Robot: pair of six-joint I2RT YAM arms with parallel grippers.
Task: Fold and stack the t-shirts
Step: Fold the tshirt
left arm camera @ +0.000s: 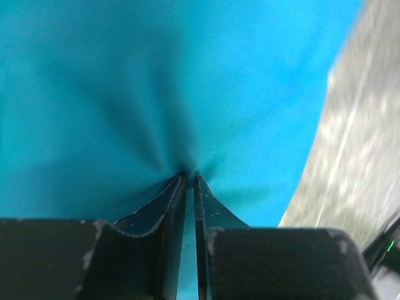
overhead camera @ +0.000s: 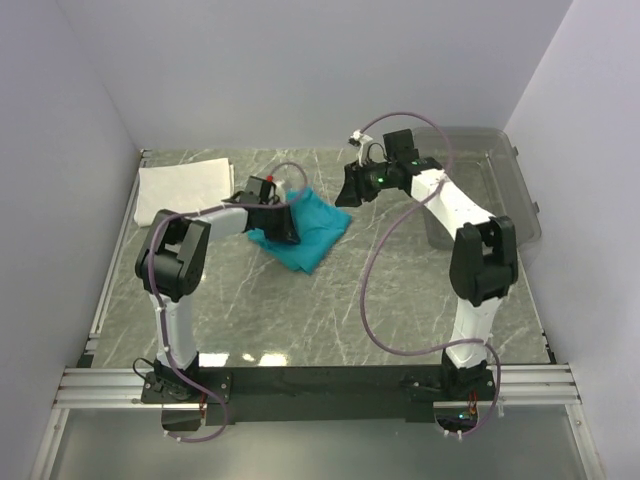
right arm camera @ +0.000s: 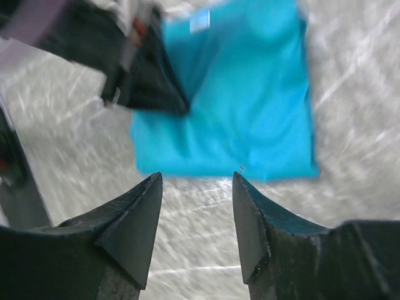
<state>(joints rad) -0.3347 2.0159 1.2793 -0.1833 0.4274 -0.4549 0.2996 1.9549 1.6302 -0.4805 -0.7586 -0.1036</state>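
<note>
A teal t-shirt (overhead camera: 312,232) lies folded on the marble table, left of centre. My left gripper (overhead camera: 284,226) is shut on its left part. In the left wrist view the fingertips (left arm camera: 190,177) pinch a pucker of teal fabric (left arm camera: 156,81) that fills most of the frame. My right gripper (overhead camera: 352,190) hovers just off the shirt's far right corner, open with nothing between its fingers. In the right wrist view the right gripper (right arm camera: 197,178) is above bare table, short of the teal shirt (right arm camera: 250,106) and its white neck label (right arm camera: 200,20). A white folded t-shirt (overhead camera: 185,190) lies at the back left.
A clear plastic bin (overhead camera: 495,175) stands at the back right, behind the right arm. Pale walls close in the table on three sides. A metal rail (overhead camera: 320,380) runs along the near edge by the arm bases.
</note>
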